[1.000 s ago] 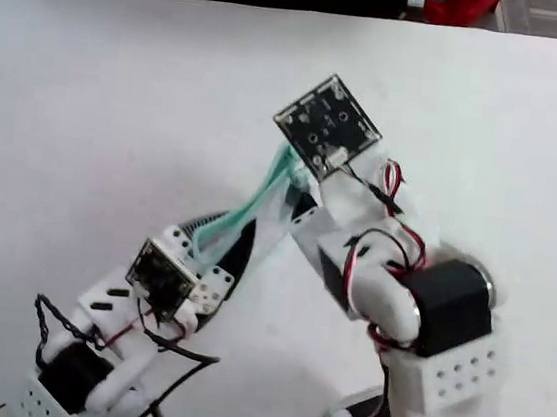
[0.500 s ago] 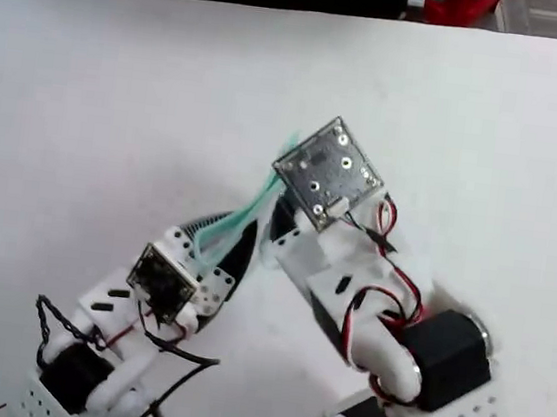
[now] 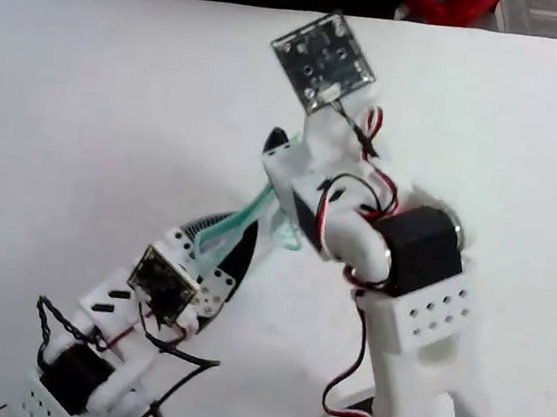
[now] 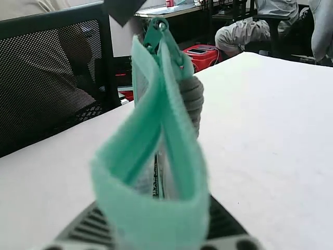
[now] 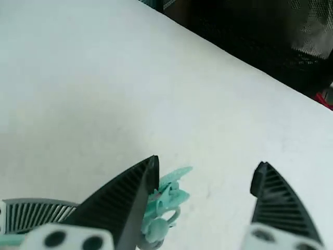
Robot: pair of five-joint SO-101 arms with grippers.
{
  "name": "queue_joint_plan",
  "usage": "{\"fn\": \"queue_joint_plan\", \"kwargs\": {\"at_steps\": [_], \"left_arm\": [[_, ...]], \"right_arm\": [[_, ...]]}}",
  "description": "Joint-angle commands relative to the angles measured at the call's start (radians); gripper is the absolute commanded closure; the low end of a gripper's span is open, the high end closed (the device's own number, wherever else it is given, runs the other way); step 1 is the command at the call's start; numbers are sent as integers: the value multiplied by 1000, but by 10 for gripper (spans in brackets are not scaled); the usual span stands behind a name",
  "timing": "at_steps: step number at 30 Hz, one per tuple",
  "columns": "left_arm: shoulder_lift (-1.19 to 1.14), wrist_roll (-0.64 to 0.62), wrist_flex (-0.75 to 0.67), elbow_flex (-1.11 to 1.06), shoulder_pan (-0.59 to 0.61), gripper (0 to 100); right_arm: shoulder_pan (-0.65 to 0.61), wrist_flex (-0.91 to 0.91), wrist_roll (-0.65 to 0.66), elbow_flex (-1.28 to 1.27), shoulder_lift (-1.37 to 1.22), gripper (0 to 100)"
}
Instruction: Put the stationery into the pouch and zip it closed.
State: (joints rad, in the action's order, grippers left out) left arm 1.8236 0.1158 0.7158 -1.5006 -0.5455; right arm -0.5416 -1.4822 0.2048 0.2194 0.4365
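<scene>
Pouch (image 3: 242,219) is held slanting over the surface (image 3: 90,96), its near end clenched in the left tool (image 3: 217,254). Its long axis runs from there toward the right arm. At the far end sits the zip pull (image 5: 165,200), just beside one finger of the right tool (image 5: 205,172), which is spread wide and grasps nothing. That tool is nearer the pull, and I'd say it must shift sideways to straddle it. The surface's far edge is well apart, leaving room along the axis.
</scene>
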Motion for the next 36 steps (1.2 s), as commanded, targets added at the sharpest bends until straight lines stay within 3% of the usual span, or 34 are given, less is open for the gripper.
{"fn": "queue_joint_plan", "kwargs": {"at_steps": [1, 10, 14, 19, 31, 36], "left_arm": [[-2, 20, -14, -6, 13, 976], [-2, 20, -14, -6, 13, 976], [-2, 20, -14, -6, 13, 976], [-2, 20, -14, -6, 13, 976], [-2, 20, -14, -6, 13, 976], [-2, 20, -14, -6, 13, 976]], "right_arm": [[5, -74, -14, 115, -7, 719], [7, -208, -15, 158, -110, 807], [10, -200, -14, 158, -137, 783], [10, -199, -6, 160, -139, 902], [-19, -225, 37, 265, -125, 918], [-56, -228, 80, 255, -170, 978]]}}
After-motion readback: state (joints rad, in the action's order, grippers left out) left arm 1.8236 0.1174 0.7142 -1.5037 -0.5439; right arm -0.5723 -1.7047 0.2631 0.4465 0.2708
